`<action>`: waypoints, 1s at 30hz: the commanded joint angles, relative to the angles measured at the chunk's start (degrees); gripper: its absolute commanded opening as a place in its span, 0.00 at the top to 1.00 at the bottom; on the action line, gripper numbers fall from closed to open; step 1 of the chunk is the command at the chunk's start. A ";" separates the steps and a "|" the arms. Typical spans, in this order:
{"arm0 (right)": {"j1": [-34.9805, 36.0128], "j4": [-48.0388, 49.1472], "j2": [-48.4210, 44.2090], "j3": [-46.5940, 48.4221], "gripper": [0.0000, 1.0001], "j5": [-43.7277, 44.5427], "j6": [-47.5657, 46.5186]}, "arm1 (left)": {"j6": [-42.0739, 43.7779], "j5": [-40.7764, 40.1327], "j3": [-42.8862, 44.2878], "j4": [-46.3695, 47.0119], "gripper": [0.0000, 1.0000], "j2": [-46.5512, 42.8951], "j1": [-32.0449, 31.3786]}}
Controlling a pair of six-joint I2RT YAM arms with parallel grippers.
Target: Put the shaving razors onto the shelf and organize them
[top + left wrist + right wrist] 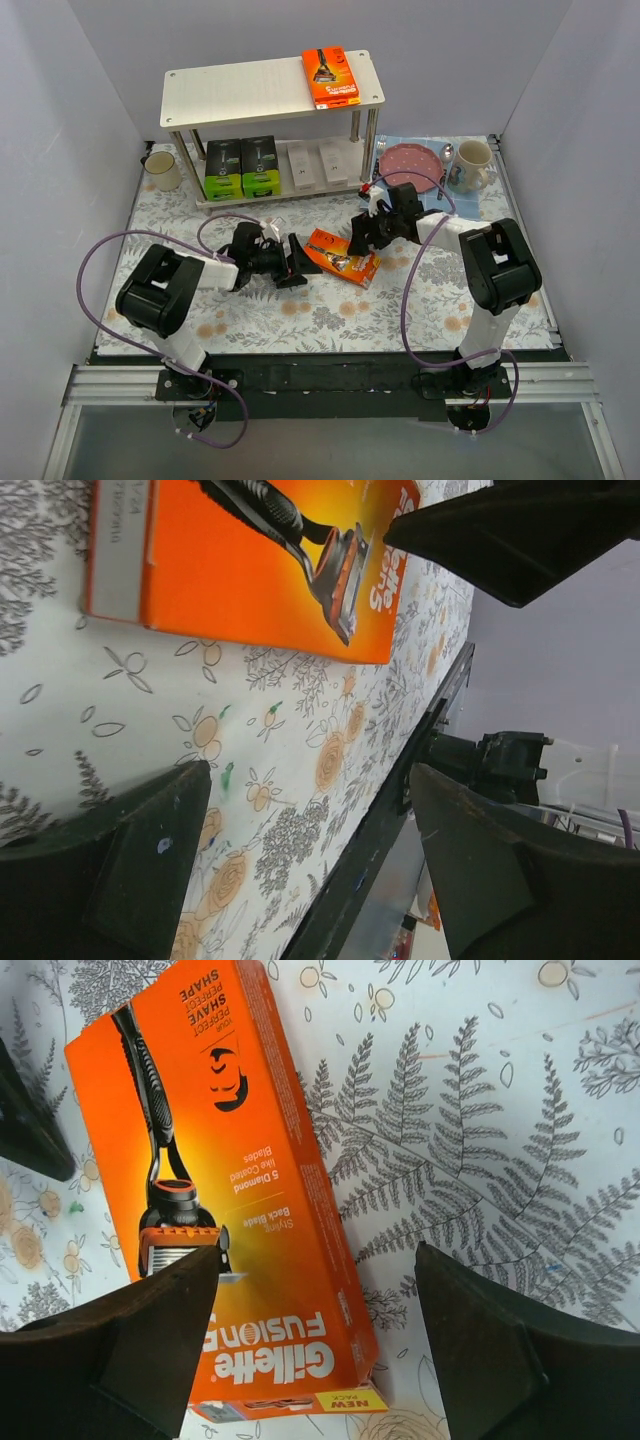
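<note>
An orange razor pack (341,256) lies flat on the floral cloth between the two grippers; it also shows in the left wrist view (250,565) and the right wrist view (230,1200). My left gripper (295,262) is open and empty just left of it. My right gripper (366,236) is open above the pack's right end, not touching. The shelf (230,90) stands at the back. A second orange pack (330,77) lies on its top board. Two black-and-green packs (241,167) and two white boxes (316,164) sit on the lower board.
A cream mug (162,170) stands left of the shelf. A blue mat (393,146) with a red plate (411,162), a spoon (447,155) and a patterned mug (472,165) lies at the back right. Grey walls close in on three sides.
</note>
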 commanded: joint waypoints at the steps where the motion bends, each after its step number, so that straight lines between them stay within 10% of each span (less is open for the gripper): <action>1: -0.06 -1.08 -0.75 -4.84 0.18 -3.76 9.93 | -8.37 -4.49 -0.80 8.82 0.20 0.49 -3.07; 15: -2.17 0.32 1.36 -7.58 0.60 -7.37 20.22 | -9.35 -10.57 0.18 1.63 0.19 -2.31 -3.16; 30: -4.89 6.04 5.14 -13.38 0.70 -10.71 34.11 | -12.87 -8.37 -4.15 8.54 0.15 0.82 -8.69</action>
